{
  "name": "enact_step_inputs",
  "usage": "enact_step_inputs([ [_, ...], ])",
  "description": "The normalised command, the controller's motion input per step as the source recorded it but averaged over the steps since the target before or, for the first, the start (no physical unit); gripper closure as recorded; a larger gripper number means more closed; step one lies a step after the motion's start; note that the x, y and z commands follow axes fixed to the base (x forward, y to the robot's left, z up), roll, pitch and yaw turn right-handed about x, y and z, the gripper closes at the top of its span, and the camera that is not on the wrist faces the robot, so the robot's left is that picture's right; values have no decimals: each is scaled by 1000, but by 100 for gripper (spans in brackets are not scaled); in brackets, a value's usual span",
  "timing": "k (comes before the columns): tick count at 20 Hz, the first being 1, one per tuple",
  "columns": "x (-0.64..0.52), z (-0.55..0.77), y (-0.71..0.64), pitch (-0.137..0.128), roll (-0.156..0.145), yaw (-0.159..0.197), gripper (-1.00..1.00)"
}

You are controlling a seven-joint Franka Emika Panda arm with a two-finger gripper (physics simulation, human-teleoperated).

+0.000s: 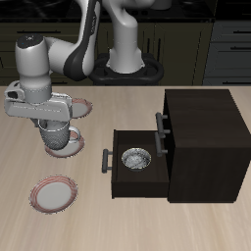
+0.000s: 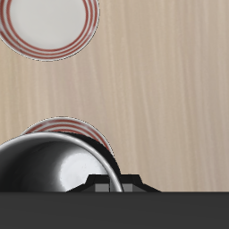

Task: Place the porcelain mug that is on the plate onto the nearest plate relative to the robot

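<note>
The grey porcelain mug (image 1: 59, 135) stands on a red-rimmed plate (image 1: 71, 149) in the middle of the row of plates. My gripper (image 1: 55, 125) is down over the mug with its fingers closed on the rim. In the wrist view the mug (image 2: 54, 174) fills the space close under the gripper (image 2: 107, 185), with the plate's rim (image 2: 85, 128) showing just beyond it. Whether the mug is touching the plate I cannot tell. The plate nearest the robot's base (image 1: 86, 104) lies farther back, partly hidden by my arm.
Another empty red-rimmed plate (image 1: 54, 194) lies near the table's front edge; it also shows in the wrist view (image 2: 45, 27). A dark cabinet (image 1: 201, 137) stands beside the plates, its drawer (image 1: 118, 181) pulled open with a bowl (image 1: 134, 159) inside.
</note>
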Motion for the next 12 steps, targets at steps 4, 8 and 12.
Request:
enact_step_inputs([
  [4,54,85,-27,-8,-7,-16,100],
  [8,-249,435,104,-80,6,-13,100],
  [12,-274,386,155,-55,28,-25,100],
])
